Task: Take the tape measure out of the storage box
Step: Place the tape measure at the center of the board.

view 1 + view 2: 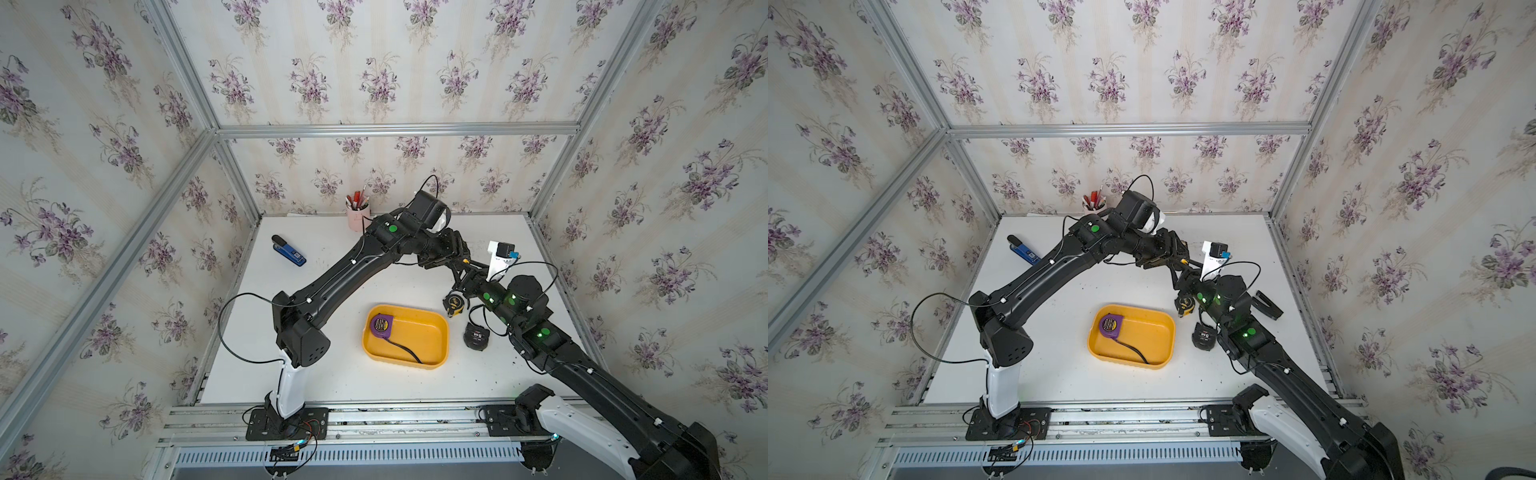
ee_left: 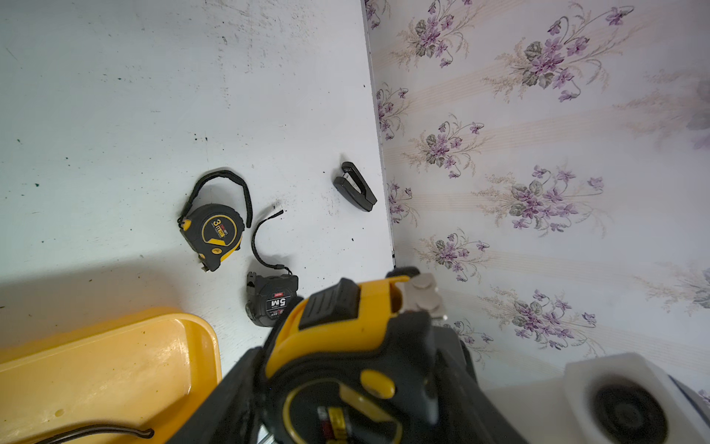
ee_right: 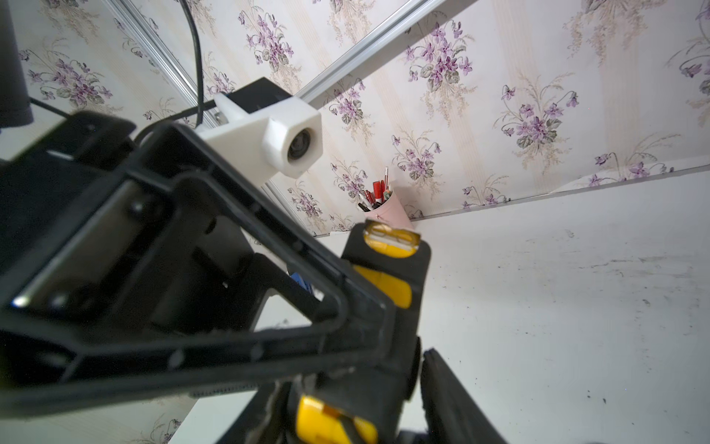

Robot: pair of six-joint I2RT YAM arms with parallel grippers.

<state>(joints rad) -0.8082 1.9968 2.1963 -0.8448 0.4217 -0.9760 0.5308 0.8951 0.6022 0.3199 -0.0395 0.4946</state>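
Note:
The mustard-yellow storage box (image 1: 419,334) (image 1: 1152,332) lies near the table's front, its corner also in the left wrist view (image 2: 115,365). A purple tape measure (image 1: 381,325) (image 1: 1111,325) with a black strap rests in its far left corner. Behind the box and to its right, above the table, both grippers meet on one yellow-and-black tape measure (image 2: 345,338) (image 3: 384,303). My left gripper (image 2: 345,392) (image 1: 460,258) is shut on its narrow edges. My right gripper (image 3: 361,407) (image 1: 468,275) has a finger on either side of the same case.
On the table right of the box lie a yellow-black 3 m tape measure (image 1: 455,304) (image 2: 215,230) and a black 5 m one (image 1: 477,336) (image 2: 272,303). A black stapler (image 2: 355,187) lies by the right wall. A pink pen cup (image 1: 358,218) and a blue stapler (image 1: 289,250) are at the back left.

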